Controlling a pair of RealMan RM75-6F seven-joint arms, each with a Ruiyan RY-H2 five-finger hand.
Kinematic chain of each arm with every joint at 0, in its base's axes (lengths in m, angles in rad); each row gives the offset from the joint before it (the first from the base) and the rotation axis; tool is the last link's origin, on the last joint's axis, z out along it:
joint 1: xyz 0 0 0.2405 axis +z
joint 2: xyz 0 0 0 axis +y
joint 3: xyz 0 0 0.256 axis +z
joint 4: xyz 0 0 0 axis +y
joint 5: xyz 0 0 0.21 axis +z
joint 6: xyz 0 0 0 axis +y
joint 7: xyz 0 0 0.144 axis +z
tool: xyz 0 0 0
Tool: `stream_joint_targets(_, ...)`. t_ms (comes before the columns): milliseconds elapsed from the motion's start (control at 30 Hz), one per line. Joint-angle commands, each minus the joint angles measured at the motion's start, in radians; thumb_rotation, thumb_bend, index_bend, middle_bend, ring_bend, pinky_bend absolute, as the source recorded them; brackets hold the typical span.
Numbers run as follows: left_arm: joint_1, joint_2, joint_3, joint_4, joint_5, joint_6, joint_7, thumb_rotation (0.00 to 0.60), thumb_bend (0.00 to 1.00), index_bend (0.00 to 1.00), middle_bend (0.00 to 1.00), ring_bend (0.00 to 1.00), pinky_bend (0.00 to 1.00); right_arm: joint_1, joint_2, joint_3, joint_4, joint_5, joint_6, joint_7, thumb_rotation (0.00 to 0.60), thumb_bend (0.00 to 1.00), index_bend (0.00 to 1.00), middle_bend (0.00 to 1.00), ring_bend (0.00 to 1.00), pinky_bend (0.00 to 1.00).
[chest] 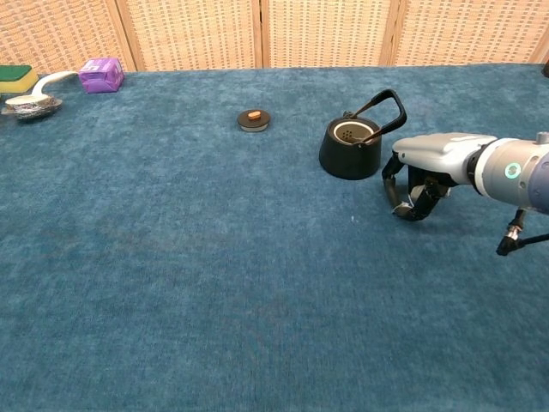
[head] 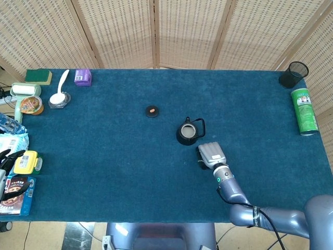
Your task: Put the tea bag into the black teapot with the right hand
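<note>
Tea bag [chest: 410, 202] sits pinched under the right robot hand's [chest: 422, 172] curled fingers beside the teapot [chest: 349, 148].

R arm reaching in, robot hand curling down over the surface.
R robot hand [chest: 429, 167] is sitting palm-down w/ grey back facing up, dark fingers [chest: 396, 196] curling under toward the surface [chest: 214, 283]; tea bag's pinched between the fingertips. Wrist w/ green light is trailing off to the right edge in chest view. In head view, R robot hand [head: 212, 155] is extending from the lower-right forearm. L robot hand [head: 6, 159] is barely showing at far left edge.
</note>
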Motion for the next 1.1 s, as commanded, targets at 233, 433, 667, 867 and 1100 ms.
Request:
stream_joint_targets(233,0.001,0.0,0.0,0.0,-0.002,0.0,0.002,0.6,0.26,0.12,0.21,0.09,0.15,0.004,0.006,0.003,-0.005,0.008,-0.003,0.01,0.6,0.46,0.58,1.0,1.0,1.0)
stream_joint_targets(433,0.002,0.001,0.001,0.0,-0.002,0.001,0.002,0.6,0.27,0.12,0.21,0.08,0.15,0.004,0.007,0.002,-0.003,0.007,-0.004,0.02,0.6,0.46,0.62,1.0,1.0,1.0)
stream_joint_targets(667,0.0,0.0,0.0,-0.001,0.001,0.001,0.003,0.6,0.27,0.12,0.21,0.08,0.15,-0.006,0.028,0.008,-0.03,-0.002,0.005,0.047,0.6,0.46,0.64,1.0,1.0,1.0)
stream_joint_targets(867,0.003,0.002,0.001,-0.004,0.006,0.007,0.003,0.6,0.27,0.12,0.21,0.08,0.15,-0.033,0.079,0.013,-0.096,-0.042,0.047,0.078,0.6,0.47,0.65,1.0,1.0,1.0)
stream_joint_targets(1100,0.005,0.001,0.006,-0.015,0.021,0.015,0.005,0.6,0.26,0.12,0.21,0.08,0.15,-0.063,0.157,0.031,-0.183,-0.106,0.108,0.107,0.6,0.47,0.65,1.0,1.0,1.0)
